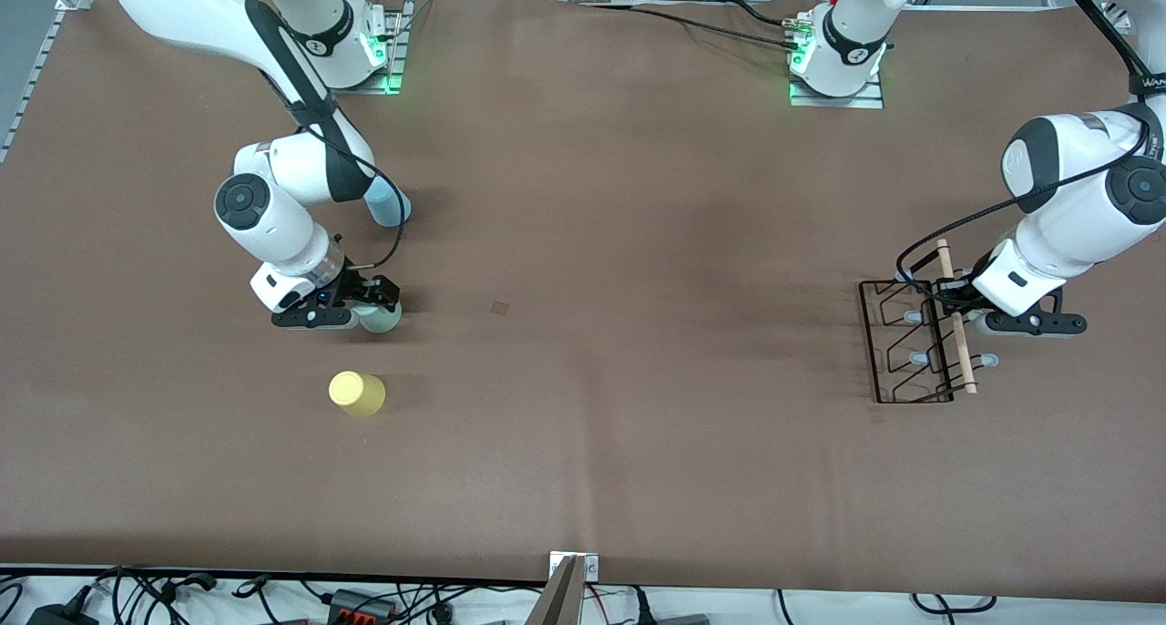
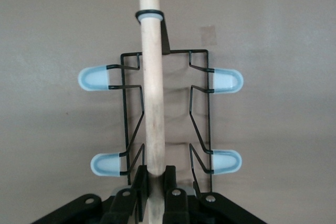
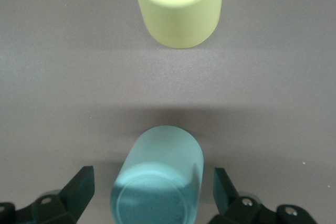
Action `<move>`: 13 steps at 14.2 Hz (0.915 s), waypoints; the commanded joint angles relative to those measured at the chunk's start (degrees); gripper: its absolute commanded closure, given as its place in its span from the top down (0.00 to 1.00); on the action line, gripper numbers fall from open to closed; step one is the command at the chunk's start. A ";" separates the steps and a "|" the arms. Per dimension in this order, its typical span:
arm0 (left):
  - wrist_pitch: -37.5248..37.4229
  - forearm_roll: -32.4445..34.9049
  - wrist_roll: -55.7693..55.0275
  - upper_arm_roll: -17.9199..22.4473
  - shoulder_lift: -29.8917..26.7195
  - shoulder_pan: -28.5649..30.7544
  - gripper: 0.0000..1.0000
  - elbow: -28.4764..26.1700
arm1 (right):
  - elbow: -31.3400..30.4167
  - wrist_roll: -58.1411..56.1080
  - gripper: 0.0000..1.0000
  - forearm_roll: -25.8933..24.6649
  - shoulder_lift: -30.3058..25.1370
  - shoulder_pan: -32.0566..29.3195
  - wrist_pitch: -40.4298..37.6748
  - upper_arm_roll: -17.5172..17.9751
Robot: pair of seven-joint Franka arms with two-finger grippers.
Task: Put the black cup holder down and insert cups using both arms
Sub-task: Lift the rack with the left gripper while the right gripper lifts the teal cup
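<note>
The thin black wire cup holder (image 1: 914,343) lies at the left arm's end of the brown tabletop (image 1: 619,242); the left gripper (image 2: 154,190) clamps its light wooden rod handle (image 2: 151,82), probably to reposition it. The right gripper (image 3: 152,192), jaws open, straddles the pale green plastic cup (image 3: 157,174), ready to grasp.

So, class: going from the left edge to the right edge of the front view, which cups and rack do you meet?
Yellow plastic cup → pale green plastic cup in front of the right hand → light blue plastic cup → black wire cup holder with wooden rod handle.
</note>
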 commanded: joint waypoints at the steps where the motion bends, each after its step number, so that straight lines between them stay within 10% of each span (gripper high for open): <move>1: -10.71 1.04 0.92 -2.06 -1.50 -0.35 0.16 6.66 | -0.57 0.50 0.96 0.26 0.02 0.07 1.10 0.19; 6: -21.31 0.43 -7.48 -14.17 -1.68 -0.79 0.16 14.06 | -0.22 -0.21 0.15 0.26 -0.33 -0.02 0.83 0.28; 13: -18.78 0.87 -31.14 -31.06 1.04 -1.40 0.16 17.15 | 5.31 -4.77 0.01 -0.53 -11.39 -1.85 -18.91 0.19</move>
